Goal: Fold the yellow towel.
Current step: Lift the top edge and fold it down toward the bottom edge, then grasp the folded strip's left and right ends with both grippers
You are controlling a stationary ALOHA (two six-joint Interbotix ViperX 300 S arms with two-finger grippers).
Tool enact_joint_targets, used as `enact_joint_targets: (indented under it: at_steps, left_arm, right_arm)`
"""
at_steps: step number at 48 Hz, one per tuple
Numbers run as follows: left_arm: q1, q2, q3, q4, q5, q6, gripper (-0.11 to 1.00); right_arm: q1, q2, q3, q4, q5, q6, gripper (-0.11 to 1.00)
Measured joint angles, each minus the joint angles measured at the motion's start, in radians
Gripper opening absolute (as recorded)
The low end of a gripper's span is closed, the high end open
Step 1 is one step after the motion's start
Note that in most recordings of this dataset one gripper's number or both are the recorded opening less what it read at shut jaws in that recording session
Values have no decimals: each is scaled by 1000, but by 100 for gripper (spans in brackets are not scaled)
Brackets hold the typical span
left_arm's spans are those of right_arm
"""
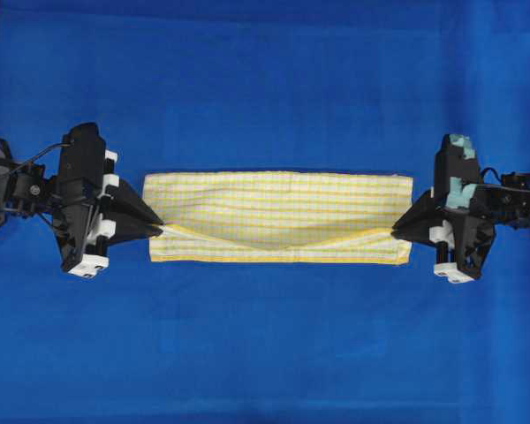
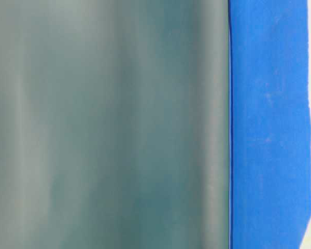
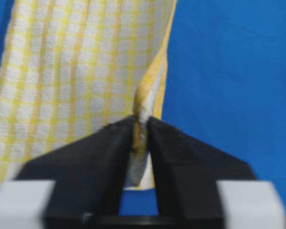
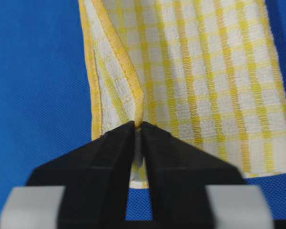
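the yellow towel (image 1: 278, 216), thin and limp, is lying folded on the blue table (image 1: 265, 79); the left gripper (image 3: 142, 125) and right gripper (image 4: 137, 127) are pinching its hemmed ends, the likeliest holds, jaws nearly shut.

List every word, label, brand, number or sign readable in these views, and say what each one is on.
None: no readable text shows in any view.
The yellow towel carries only a checked pattern and plain hems, with no tag in sight.
The left gripper and right gripper show plain black and white parts without markings.
The blue table covering is unmarked.
The table-level view is mostly a blurred grey-green surface with nothing legible.
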Motion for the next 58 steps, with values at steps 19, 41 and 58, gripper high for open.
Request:
enact_joint_targets:
  at_steps: [19, 41, 58]
  left_arm:
    - [28, 0, -21, 0, 2, 29, 66]
    - [201, 135, -129, 0, 196, 149, 66]
    - [259, 215, -160, 2, 249, 206, 66]
  right_arm:
    - [-12, -98, 5, -26, 8, -29, 77]
    - [-249, -94, 17, -48, 97, -126, 77]
    - [-272, 67, -37, -49, 94, -149, 77]
